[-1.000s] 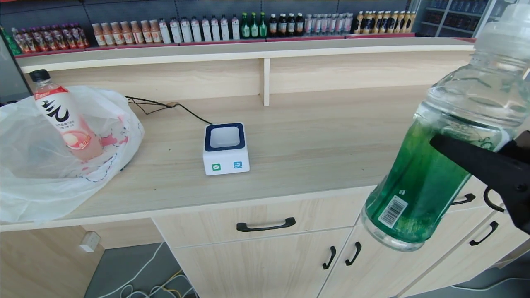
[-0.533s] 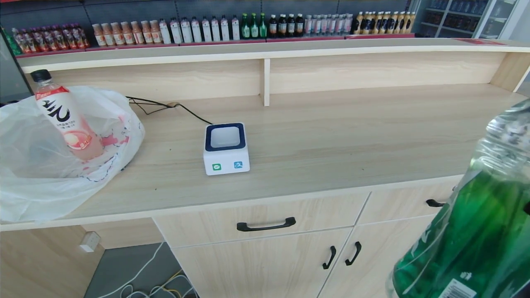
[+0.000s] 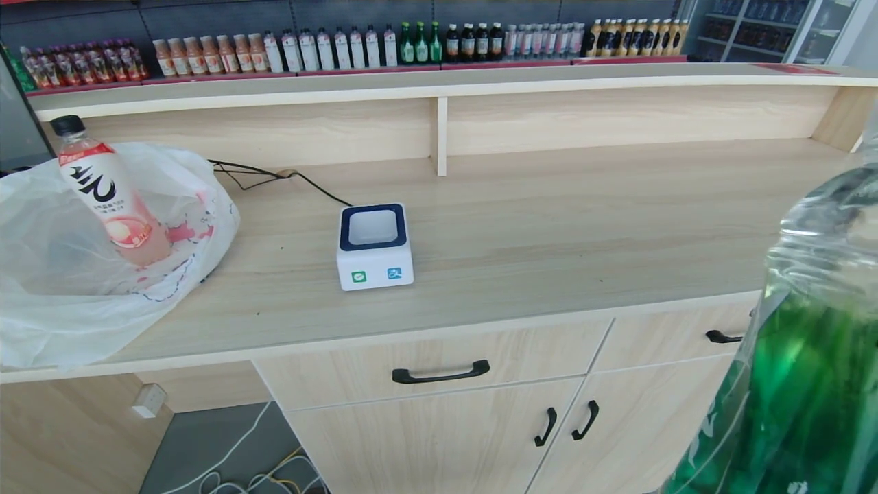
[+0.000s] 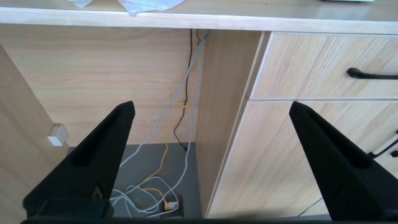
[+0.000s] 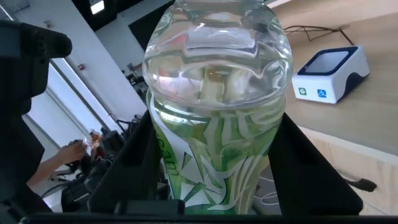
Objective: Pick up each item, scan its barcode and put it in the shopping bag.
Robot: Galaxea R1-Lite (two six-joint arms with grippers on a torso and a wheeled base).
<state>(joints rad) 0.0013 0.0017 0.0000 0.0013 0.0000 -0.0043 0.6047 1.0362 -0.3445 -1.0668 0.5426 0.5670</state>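
Observation:
A clear bottle with a green label (image 3: 809,357) hangs at the right, in front of the counter's edge and close to the head camera. My right gripper (image 5: 217,152) is shut on this green bottle (image 5: 217,106), with a black finger on each side of its body. The white barcode scanner (image 3: 374,245) with a dark blue rim sits mid-counter and shows again as the scanner (image 5: 326,74) beyond the bottle. At the counter's left end the white shopping bag (image 3: 62,288) holds a pink drink bottle (image 3: 110,192), leaning. My left gripper (image 4: 211,162) stands open below the counter, facing the cabinet front.
The scanner's black cable (image 3: 274,175) runs toward the bag. A raised wooden shelf with a divider (image 3: 440,134) lines the counter's back. Drawers and doors with black handles (image 3: 440,374) sit below. Loose wires (image 4: 168,180) lie on the floor under the counter's left end.
The green bottle has moved down and to the right, closer to the head camera; its barcode and the right gripper's finger have left the head view. Bag and scanner are unmoved.

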